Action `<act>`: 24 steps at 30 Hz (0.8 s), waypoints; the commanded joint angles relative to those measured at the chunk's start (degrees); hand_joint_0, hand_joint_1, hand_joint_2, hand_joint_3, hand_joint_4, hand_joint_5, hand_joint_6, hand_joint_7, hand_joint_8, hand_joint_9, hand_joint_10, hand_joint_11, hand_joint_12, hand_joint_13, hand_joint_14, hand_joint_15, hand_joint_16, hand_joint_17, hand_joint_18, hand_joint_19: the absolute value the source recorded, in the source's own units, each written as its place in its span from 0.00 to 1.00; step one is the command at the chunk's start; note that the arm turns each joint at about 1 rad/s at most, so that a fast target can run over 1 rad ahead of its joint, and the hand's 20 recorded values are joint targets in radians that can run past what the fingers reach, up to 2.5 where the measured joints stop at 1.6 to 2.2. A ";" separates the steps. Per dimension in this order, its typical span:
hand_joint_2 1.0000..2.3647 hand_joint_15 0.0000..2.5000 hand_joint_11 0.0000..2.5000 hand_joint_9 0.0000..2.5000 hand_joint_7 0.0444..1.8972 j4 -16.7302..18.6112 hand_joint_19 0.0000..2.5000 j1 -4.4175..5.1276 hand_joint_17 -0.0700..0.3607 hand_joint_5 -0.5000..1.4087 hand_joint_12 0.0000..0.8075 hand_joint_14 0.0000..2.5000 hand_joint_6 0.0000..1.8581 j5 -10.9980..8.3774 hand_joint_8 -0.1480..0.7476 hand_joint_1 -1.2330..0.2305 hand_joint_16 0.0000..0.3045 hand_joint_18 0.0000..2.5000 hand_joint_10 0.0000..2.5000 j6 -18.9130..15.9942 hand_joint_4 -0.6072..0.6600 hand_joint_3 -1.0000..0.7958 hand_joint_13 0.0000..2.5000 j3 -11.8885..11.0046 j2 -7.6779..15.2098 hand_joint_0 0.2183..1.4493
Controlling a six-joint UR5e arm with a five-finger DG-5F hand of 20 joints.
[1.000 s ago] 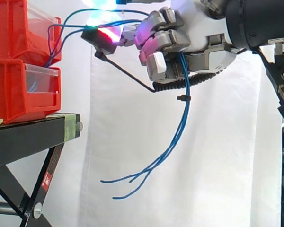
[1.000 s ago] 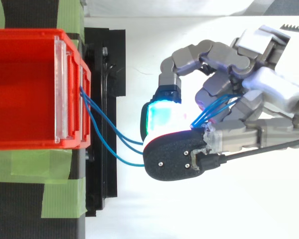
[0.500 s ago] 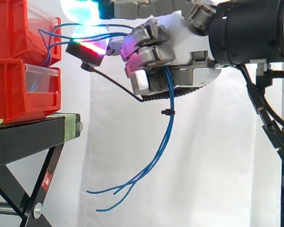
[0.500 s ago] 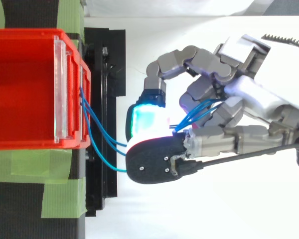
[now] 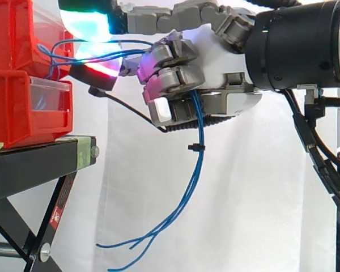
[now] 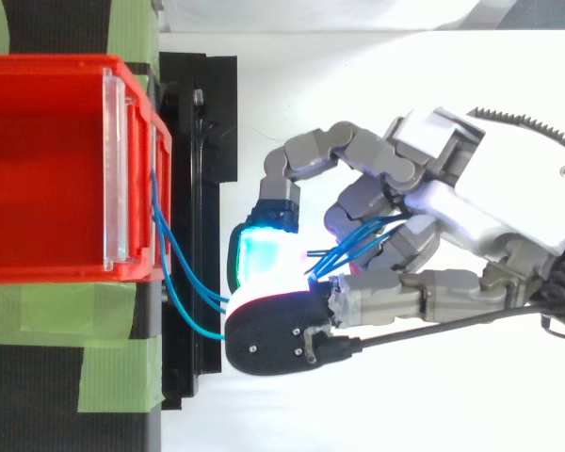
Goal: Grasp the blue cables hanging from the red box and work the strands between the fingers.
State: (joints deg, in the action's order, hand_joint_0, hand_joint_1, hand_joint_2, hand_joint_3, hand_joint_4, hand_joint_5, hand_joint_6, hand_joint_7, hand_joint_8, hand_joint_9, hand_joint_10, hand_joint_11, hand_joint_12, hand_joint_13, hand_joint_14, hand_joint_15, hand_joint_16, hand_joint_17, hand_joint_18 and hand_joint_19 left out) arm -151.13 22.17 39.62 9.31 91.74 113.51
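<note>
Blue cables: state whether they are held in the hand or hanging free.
Held. The hand has its fingers curled round the blue cables, which run from the red box into the grip; their loose ends dangle below.

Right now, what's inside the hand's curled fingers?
The blue cables run from the red bin through the hand, then hang below it. Their path against the palm is covered by the fingers.

bright, even, diffuse light. white curtain (image 5: 243, 215) nearly blown out, with only faint grey fold shadows. white background (image 6: 405, 414) in the top view overexposed. glowing fingertips (image 5: 85, 22) of the hand (image 6: 471, 188) flare cyan and red, softly haloed.
</note>
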 commanded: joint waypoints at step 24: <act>0.01 0.71 1.00 0.70 0.71 -11.56 0.29 -0.37 0.50 0.29 0.69 1.00 0.76 0.37 0.73 0.45 0.64 0.92 1.00 4.22 0.70 0.63 0.74 -1.83 -3.91 0.51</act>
State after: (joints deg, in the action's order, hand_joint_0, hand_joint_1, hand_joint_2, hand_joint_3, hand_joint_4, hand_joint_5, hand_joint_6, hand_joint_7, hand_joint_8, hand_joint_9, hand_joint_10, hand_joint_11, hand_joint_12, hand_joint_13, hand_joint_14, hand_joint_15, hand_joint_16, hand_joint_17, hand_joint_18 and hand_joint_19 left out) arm -162.17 21.93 40.12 12.53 89.94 110.59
